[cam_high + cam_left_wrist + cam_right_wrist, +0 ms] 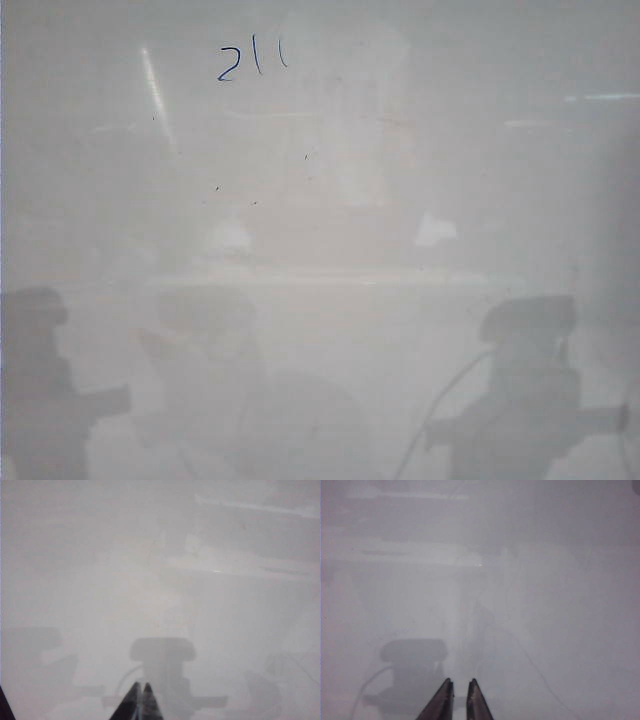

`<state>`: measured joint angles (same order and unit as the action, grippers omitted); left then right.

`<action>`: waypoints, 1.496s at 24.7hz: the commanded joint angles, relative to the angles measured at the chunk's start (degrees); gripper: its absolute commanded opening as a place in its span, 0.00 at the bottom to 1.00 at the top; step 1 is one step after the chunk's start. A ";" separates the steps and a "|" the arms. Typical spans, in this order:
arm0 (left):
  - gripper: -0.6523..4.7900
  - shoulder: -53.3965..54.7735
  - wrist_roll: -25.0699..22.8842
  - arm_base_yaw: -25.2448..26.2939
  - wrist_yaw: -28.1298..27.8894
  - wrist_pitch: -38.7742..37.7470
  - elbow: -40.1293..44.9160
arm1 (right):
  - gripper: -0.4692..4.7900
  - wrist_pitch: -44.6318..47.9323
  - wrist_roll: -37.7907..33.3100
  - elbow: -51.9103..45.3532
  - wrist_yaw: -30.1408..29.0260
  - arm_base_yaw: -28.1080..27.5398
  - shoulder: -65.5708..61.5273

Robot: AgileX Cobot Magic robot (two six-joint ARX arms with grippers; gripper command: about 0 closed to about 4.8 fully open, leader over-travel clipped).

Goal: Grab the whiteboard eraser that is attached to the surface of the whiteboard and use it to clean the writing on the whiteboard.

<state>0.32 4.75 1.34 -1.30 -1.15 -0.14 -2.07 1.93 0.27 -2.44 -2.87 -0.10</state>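
The whiteboard (420,150) fills the exterior view, glossy and pale grey. The blue writing (252,60), reading "211", sits near its far edge, left of the middle. I cannot make out the whiteboard eraser in any view. My left gripper (140,685) hovers over bare board (100,580), its two dark fingers pressed together and shut, with nothing held. My right gripper (460,681) also hovers over bare board (545,605); its fingers stand a narrow gap apart with nothing between them. Neither gripper itself shows in the exterior view.
Grey blurred reflections of the arms lie on the board at the near left (40,390) and near right (530,390). A few tiny dark specks (306,157) dot the middle. A bright white reflection (436,230) lies right of centre.
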 commanded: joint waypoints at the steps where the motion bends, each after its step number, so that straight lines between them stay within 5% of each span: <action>1: 0.11 0.07 0.17 0.09 0.22 0.35 -0.31 | 0.20 0.61 -0.24 -0.22 -0.11 0.00 0.11; 11: 0.11 0.07 0.17 0.09 0.37 0.46 -0.57 | 0.16 1.29 -0.46 0.48 -1.31 0.02 0.11; 12: 0.11 0.07 0.20 0.02 3.02 0.90 -1.75 | 0.07 2.25 -0.59 2.27 -1.22 0.02 0.11; 16: 0.11 0.07 0.20 0.02 17.46 5.20 -8.26 | 0.07 -0.22 -0.63 13.33 1.53 0.02 -0.02; 21: 0.11 0.74 0.31 0.02 20.96 4.57 -15.74 | 0.07 -12.63 6.60 31.71 13.16 -0.04 -2.27; 25: 0.11 4.07 1.68 0.02 24.48 3.39 -17.92 | 0.07 -15.78 16.50 41.24 13.51 0.07 -8.09; 29: 0.11 10.12 5.75 0.02 31.78 4.35 -18.34 | 0.17 -15.50 20.44 47.19 14.71 -0.07 -17.81; 34: 0.11 14.34 5.14 0.02 35.87 7.50 -18.34 | 0.44 -7.26 22.53 48.83 18.14 -0.92 -28.76; 37: 0.11 14.25 5.14 0.07 35.87 7.91 -18.34 | 0.43 -0.92 22.49 48.83 15.43 -5.62 -34.60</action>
<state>14.61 9.93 1.32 34.11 5.54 -18.26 -7.60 24.43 48.71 14.61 -6.74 -33.12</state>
